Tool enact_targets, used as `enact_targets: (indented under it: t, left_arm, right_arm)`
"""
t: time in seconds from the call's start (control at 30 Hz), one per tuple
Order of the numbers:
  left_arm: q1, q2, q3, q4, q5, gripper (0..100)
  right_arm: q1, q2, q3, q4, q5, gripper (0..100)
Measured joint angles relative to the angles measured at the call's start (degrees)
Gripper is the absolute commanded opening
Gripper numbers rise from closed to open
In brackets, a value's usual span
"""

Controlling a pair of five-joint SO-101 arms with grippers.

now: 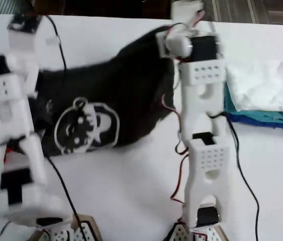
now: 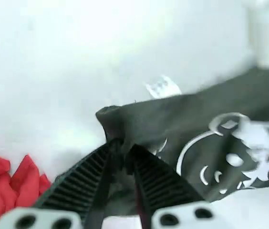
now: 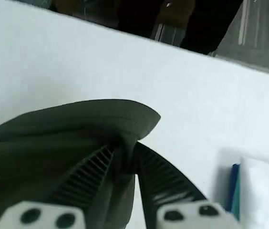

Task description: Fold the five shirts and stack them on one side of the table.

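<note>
Clamped on black shirt (image 1: pixel 116 90) at opposite edges with left jaws and right jaws; pinched cloth hidden inside. Cut off beside left jaws: red shirt (image 2: pixel 5 186). Beside right jaws: white shirt (image 1: pixel 262 83) atop blue shirt (image 1: pixel 267 120), bare counter (image 1: pixel 131 175) nearby.

A black shirt (image 1: pixel 116 90) with a white cartoon-face print lies rumpled mid-counter (image 1: pixel 131 191), its edges pinched by the left hand (image 2: pixel 122 152) and right hand (image 3: pixel 125 162), while a folded white shirt (image 1: pixel 262 85) tops the folded teal and blue shirts (image 1: pixel 262 118) at the right and a crumpled red shirt (image 2: pixel 10 183) lies at the left.
</note>
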Motion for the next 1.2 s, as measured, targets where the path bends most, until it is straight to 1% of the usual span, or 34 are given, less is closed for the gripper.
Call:
enact_targets:
  t: [0.13, 0.2, 0.27, 0.37, 0.43, 0.53, 0.6, 0.7, 0.83, 0.9, 1.0, 1.1, 1.13, 1.2]
  left_arm:
    - [1.6, 11.6, -19.6, 8.4, 0.8, 2]
    - [2.2, 12.4, -24.0, 10.0, 0.8, 2]
    - [1.9, 12.2, -24.6, 10.3, 0.8, 2]
    - [2.2, 12.3, -18.9, 10.3, 0.9, 2]
    - [2.3, 11.7, -11.8, 10.3, 0.4, 2]
    - [1.9, 9.5, 0.9, 10.3, -2.8, 2]
    - [1.6, 8.0, 9.3, 10.3, -5.0, 3]
    - [-1.1, 6.2, 20.7, 10.3, -9.2, 3]
    - [-6.9, 4.0, 32.9, 10.3, -15.8, 3]
    - [-9.9, 2.9, 36.6, 10.3, -19.2, 3]
    - [-13.0, -0.1, 37.5, 10.3, -23.2, 3]
    - [-13.9, -4.7, 37.5, 10.3, -28.7, 3]
    - [-13.8, -6.1, 36.9, 10.3, -31.3, 4]
    - [-13.7, -8.8, 36.5, 10.3, -36.8, 10]
  right_arm:
    - [1.4, -4.8, -2.9, 0.0, 4.8, 1.9]
    - [1.4, -7.2, -3.1, 1.2, 7.8, 1.9]
    - [1.4, -8.9, -3.1, 4.5, 10.2, 1.9]
    - [0.8, -10.3, -1.8, 6.1, 11.0, 1.9]
    - [0.9, -11.7, 1.1, 6.1, 10.9, 1.9]
    - [0.4, -14.9, 8.4, 6.1, 10.4, 1.9]
    - [-0.8, -17.5, 15.0, 6.1, 10.4, 2.0]
    - [-3.3, -23.2, 27.5, 6.1, 10.1, 2.0]
    - [-7.4, -32.2, 46.2, 6.0, 6.7, 2.0]
    - [-8.5, -35.4, 54.6, 5.2, 6.2, 2.0]
    - [-8.8, -37.9, 65.4, 0.7, 5.8, 2.0]
    - [-8.7, -38.1, 74.2, -4.7, 5.6, 2.0]
    - [-9.0, -38.1, 76.7, -6.2, 5.6, 2.0]
    - [-9.3, -38.1, 79.9, -8.4, 5.6, 2.0]
